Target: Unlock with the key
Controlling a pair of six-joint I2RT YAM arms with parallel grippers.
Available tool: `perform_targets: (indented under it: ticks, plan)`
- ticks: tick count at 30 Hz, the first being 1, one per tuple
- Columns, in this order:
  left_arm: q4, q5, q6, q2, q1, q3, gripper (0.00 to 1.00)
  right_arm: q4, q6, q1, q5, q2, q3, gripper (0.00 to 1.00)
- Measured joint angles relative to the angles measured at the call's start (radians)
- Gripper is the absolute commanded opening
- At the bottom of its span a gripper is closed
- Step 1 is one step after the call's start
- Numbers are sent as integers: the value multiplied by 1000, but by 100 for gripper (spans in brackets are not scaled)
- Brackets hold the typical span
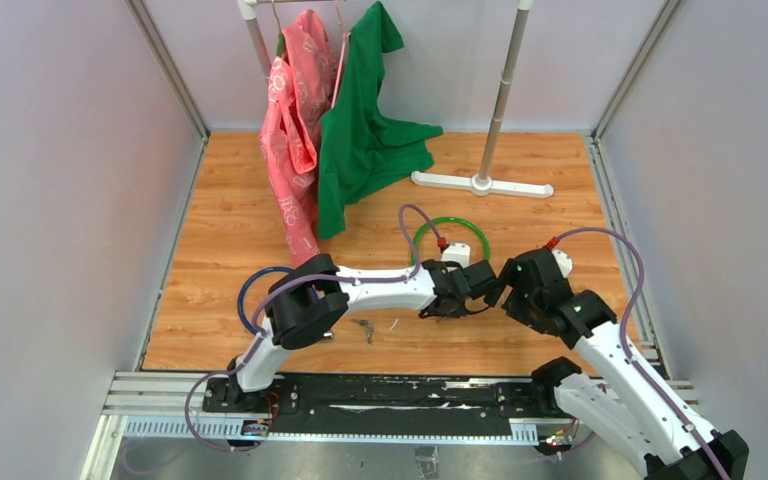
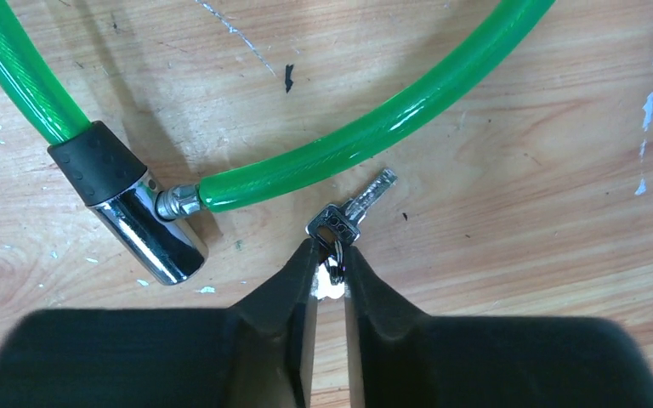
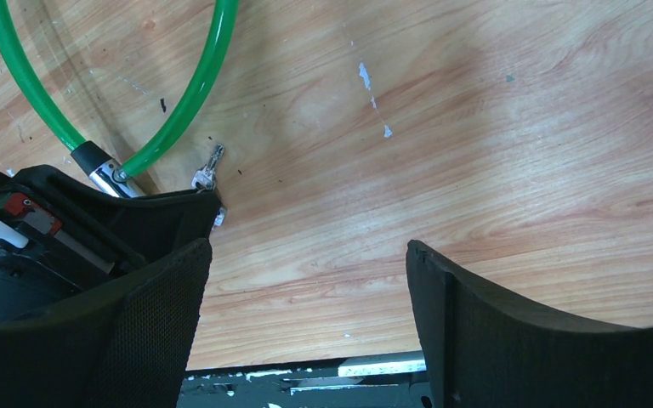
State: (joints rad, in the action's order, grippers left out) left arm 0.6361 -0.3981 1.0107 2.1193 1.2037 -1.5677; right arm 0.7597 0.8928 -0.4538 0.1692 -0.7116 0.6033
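A small silver key on a ring lies on the wooden floor beside the green cable lock. The lock's chrome barrel with a black collar sits to the key's left. My left gripper has its jaws narrowed onto the key's ring, with the blade pointing away from the tips. In the right wrist view the key shows just past the left gripper. My right gripper hovers open over bare floor, holding nothing. From above, the two grippers sit close together below the green loop.
A clothes rack base stands behind the lock, with a red garment and a green garment hanging down to the floor. A blue cable loop and a small metal bunch lie near the left arm. A black rail borders the near edge.
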Motion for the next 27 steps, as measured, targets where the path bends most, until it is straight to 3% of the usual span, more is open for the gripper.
perform_targets:
  ticks: [7, 21, 27]
  plan:
    - [-71, -18, -8, -26, 0, 53, 0, -5, 0, 0, 0, 0, -7, 87]
    - [-256, 50, -164, -176, 1, 260, 0, -31, -88, 0, -43, 77, -29, 85]
    - [-287, 95, -197, -291, 1, 294, 0, -85, -144, 0, -163, 183, -55, 85]
